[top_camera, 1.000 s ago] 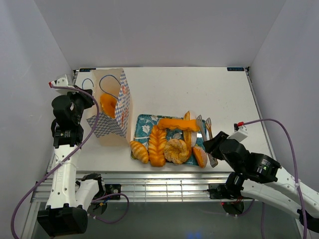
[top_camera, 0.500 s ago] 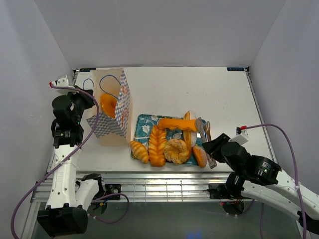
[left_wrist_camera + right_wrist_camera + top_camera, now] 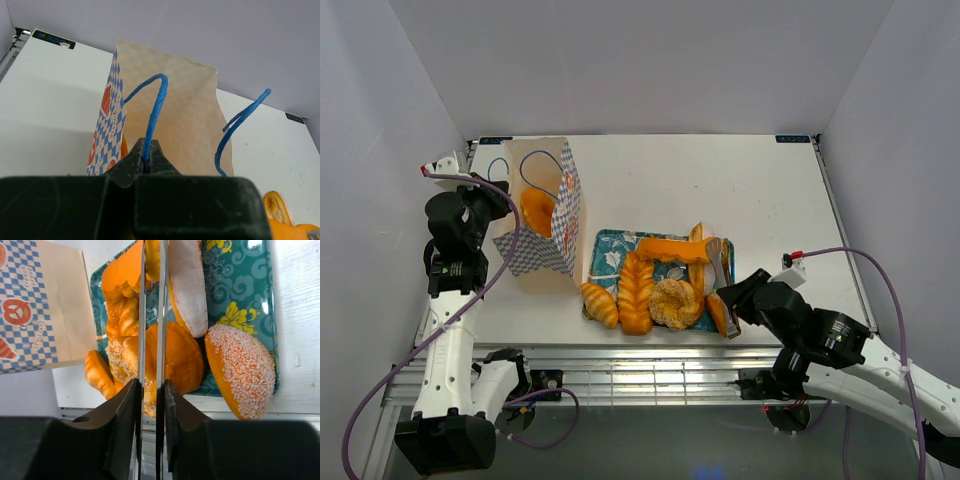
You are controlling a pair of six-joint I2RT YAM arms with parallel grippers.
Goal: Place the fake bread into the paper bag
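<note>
My left gripper (image 3: pixel 145 152) pinches the blue handle (image 3: pixel 154 115) of the paper bag (image 3: pixel 185 115), my right gripper (image 3: pixel 723 262) (nearly closed, I cannot tell if it holds anything) sits at the fake bread (image 3: pixel 182 360), so next I must squeeze and lift.

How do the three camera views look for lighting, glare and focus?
Top external view: even soft light, all sharp. Left wrist view: the paper bag is crisp; the left fingers pinching its blue cord handle form a dark featureless mass below. Right wrist view: the metal tongs mirror the fake bread; the right fingers sit in shadow.
</note>
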